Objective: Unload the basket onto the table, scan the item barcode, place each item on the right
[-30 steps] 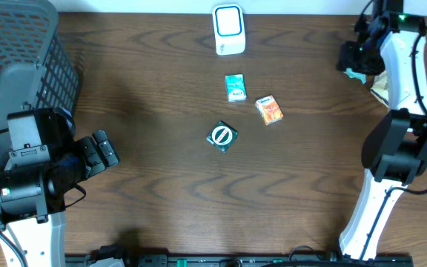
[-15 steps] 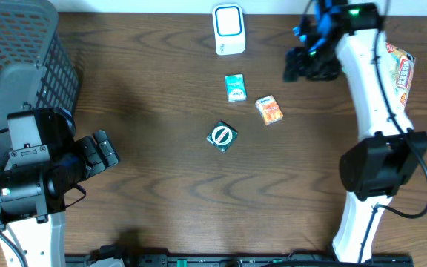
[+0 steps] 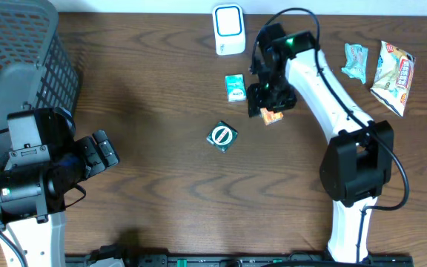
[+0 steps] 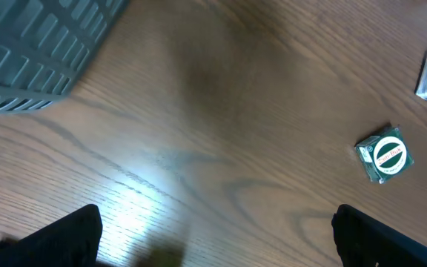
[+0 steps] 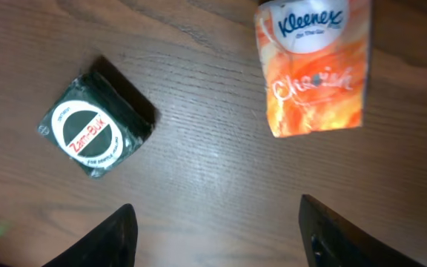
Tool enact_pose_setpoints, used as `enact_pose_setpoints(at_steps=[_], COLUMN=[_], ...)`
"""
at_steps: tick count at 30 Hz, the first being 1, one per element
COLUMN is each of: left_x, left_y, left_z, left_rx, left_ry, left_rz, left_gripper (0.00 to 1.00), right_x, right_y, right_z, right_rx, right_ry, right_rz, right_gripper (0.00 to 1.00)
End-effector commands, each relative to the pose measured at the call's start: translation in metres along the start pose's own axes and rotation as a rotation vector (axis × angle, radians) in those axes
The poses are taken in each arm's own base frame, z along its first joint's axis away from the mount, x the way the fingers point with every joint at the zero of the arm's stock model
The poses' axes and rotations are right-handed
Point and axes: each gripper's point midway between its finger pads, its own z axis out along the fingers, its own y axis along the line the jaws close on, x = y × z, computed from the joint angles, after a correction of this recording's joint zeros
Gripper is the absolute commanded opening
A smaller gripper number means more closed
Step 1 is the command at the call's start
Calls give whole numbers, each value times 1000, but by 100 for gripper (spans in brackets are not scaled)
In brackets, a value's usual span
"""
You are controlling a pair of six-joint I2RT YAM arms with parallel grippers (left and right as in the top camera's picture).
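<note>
At ten o'clock on the worktop [image 3: 161, 200] stands the grey mesh basket [image 3: 21, 67]. My left claw [image 4: 215, 226] hangs high at about eight o'clock, just below the basket. Its jaws are spread wide with nothing between them and only bare wood beneath.

Near the middle lies the green Zam-Buk tin [image 3: 222, 136], flat with its round label up. At twelve o'clock, by the far edge, the white scanner [image 3: 229, 30] stands with its blue-framed face showing. A small teal pack [image 3: 235, 87] lies between the scanner and the tin.

At two o'clock from the tin lies the orange Kleenex pack [image 3: 274, 116], flat on the wood with its printed face up. My right claw [image 5: 217, 222] hovers over it, and in the overhead view covers part of it. The jaws are parted and grip nothing. In my right wrist view the pack sits at one o'clock and the tin at nine, both clear of my fingers [image 5: 121, 233].

At two o'clock on the worktop, well apart from the rest, lie a pale blue packet [image 3: 354, 61] and a larger snack bag [image 3: 394, 68].
</note>
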Motion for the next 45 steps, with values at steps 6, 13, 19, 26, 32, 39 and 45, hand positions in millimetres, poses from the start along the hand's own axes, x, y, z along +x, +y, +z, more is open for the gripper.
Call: enact_pose_setpoints(at_steps=[6, 13, 19, 26, 32, 39, 45], left_x=[-1, -1, -1, -1, -1, -1, -1], left_y=[4, 4, 4, 4, 4, 4, 4], left_z=[0, 0, 0, 0, 0, 0, 0], left_rx=[-19, -19, -19, -19, -19, -19, -19], left_ry=[-3, -3, -3, -3, -3, -3, -3], left_rz=[-14, -14, -14, -14, -14, -14, -14], left_gripper=[98, 98, 98, 97, 97, 98, 98], right_x=[-5, -17, -32, -45, -50, -46, -40], right_y=[-19, -50, -66, -64, -55, -59, -59], right_z=[-1, -4, -1, 6, 10, 29, 52], right_rx=[4, 105, 119, -10, -197, -221, -241], right_ry=[-17, -71, -134, -182, -217, -212, -203], right_rz=[81, 89, 73, 26, 3, 10, 35], right_gripper=[71, 74, 74, 72, 64, 65, 64])
